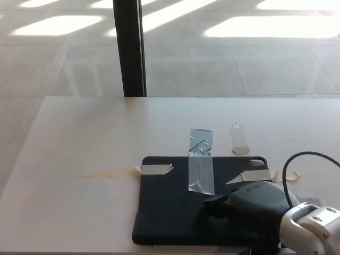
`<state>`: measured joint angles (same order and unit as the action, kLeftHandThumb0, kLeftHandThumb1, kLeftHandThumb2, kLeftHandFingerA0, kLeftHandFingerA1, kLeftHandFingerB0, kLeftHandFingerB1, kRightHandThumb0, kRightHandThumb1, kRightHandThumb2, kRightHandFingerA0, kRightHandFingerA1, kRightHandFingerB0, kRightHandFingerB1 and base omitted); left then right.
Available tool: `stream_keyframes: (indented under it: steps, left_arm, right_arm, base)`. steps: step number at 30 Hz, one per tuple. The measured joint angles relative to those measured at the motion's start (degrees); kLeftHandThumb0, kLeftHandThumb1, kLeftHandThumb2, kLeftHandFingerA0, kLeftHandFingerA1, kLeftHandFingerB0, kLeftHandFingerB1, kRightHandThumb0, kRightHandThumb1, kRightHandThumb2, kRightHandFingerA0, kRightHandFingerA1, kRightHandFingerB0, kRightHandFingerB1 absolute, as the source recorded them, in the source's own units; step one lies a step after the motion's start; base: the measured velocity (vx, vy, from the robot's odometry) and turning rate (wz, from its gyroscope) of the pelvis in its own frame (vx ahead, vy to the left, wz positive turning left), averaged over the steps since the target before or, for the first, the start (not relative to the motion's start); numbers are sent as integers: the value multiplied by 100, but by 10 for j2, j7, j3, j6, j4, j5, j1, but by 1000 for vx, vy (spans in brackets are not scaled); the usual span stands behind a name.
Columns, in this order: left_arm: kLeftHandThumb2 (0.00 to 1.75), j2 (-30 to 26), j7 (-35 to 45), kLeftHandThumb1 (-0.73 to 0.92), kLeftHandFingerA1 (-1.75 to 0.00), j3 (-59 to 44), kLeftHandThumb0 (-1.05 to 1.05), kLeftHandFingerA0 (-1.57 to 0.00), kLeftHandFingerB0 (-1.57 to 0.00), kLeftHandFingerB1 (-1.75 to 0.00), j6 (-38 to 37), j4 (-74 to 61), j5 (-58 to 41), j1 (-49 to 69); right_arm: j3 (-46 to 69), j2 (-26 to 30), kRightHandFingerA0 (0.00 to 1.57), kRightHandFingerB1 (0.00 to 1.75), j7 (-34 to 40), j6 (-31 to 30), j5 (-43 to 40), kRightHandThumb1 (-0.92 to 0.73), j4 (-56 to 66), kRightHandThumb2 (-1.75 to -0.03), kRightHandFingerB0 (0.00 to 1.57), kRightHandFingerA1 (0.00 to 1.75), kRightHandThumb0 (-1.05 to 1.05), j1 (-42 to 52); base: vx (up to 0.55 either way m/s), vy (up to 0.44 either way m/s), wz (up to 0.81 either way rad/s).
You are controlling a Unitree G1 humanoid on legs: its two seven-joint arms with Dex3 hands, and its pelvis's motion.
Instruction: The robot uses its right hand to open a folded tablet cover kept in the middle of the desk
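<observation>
Right hand (245, 208) rests on the near right corner of the tablet cover (196, 204), at about 5 o'clock from the cover's centre. Its dark fingers (212, 206) point toward 9 o'clock across the cover. Whether they are curled under an edge or merely lying flat cannot be told; the thumb is hidden. No grasp is visible.

The cover lies partly open in the middle of the desk (79, 149), near its front edge. A grey tape strip (201, 167) crosses the far edge at 12 o'clock, and paler tape pieces (155, 169) sit at the far left and far right corners.

Procedure for the step in hand, as judged:
- Find the free edge of the flap before lifting. The near edge appears slightly raised.
- Hook the fingertips under that edge; do not press down on the flap.
- Lift slowly, swinging the flap away from the free edge.
- Watch the tape: it may hold the far edge, so a hard pull could drag the whole cover.

Wrist (311, 226) enters low from 4 o'clock, with a black cable (289, 162) looping above it. Left hand is out of sight.
</observation>
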<state>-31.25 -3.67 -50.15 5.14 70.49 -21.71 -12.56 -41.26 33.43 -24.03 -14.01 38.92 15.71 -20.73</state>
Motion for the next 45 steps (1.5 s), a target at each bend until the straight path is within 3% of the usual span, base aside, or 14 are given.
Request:
stream_keyframes:
  steps: [1,3,14,15,16,17,19,20,21,23,24,33,43,45]
  left_arm:
    - [58,0,0,41,-91,0,-47,-90,-71,-76,0,0,0,0]
    - [58,0,1,41,-90,1,-47,-89,-75,-77,0,0,0,0]
    - [80,-2,4,28,-90,3,-52,-86,-72,-79,0,0,-5,0]
    - [80,-3,4,28,-90,3,-52,-86,-72,-79,0,0,-7,0]
    - [57,-4,5,43,-89,3,-48,-89,-75,-77,0,0,-8,0]
    - [80,-5,5,28,-89,3,-53,-86,-72,-80,0,0,-10,0]
    - [58,-7,7,42,-88,5,-47,-86,-78,-80,0,2,-13,0]
    - [57,-9,7,42,-88,6,-47,-84,-77,-80,0,3,-15,0]
    - [80,-11,8,28,-91,6,-53,-86,-77,-82,0,3,-17,1]
    - [58,-14,9,40,-90,9,-47,-91,-80,-80,0,4,-20,1]
    - [58,-14,9,40,-90,11,-47,-91,-75,-78,0,4,-21,1]
    - [79,-14,9,28,-90,19,-51,-86,-73,-80,0,4,-22,1]
    - [57,-14,9,42,-91,22,-48,-92,-77,-79,0,4,-21,2]
    - [57,-14,9,42,-91,22,-48,-95,-73,-77,0,4,-21,2]
  right_arm:
    - [4,2,45,35,2,-4,6,-58,14,-58,30,54,-67,12]
    - [9,5,37,35,2,-12,19,-58,39,-56,31,45,-66,36]
    - [56,2,43,34,10,-52,63,-57,176,-57,28,50,-66,203]
    - [59,-1,49,43,9,-55,62,-49,185,-81,25,66,-78,221]
    - [63,-5,65,34,8,-58,61,-55,189,-57,31,95,-65,234]
    - [65,-11,68,44,7,-61,58,-45,191,-80,23,95,-69,255]
    - [78,-27,67,44,2,-69,48,-46,193,-82,22,90,-70,299]
    - [84,-34,44,33,-2,-74,43,-59,193,-58,29,56,-68,318]
    - [89,-40,36,44,-7,-79,37,-44,193,-87,18,57,-64,333]
    - [105,-55,33,45,-10,-84,25,-46,191,-87,19,55,-68,357]
    - [113,-63,36,36,-11,-85,18,-54,189,-61,29,45,-72,367]
    - [189,-147,33,36,-21,-107,-54,-54,178,-61,28,48,-71,419]
    - [298,-208,43,35,-58,-166,-136,-58,206,-57,31,50,-54,399]
    - [339,-210,52,48,-62,-175,-152,-50,210,-83,32,57,-57,371]
  base:
    - [0,0,0]
    - [0,0,0]
    - [0,0,0]
    - [0,0,0]
    - [0,0,0]
    - [0,0,0]
    - [0,0,0]
    - [0,0,0]
    - [0,0,0]
    - [0,0,0]
    - [0,0,0]
    - [0,0,0]
    - [0,0,0]
    - [0,0,0]
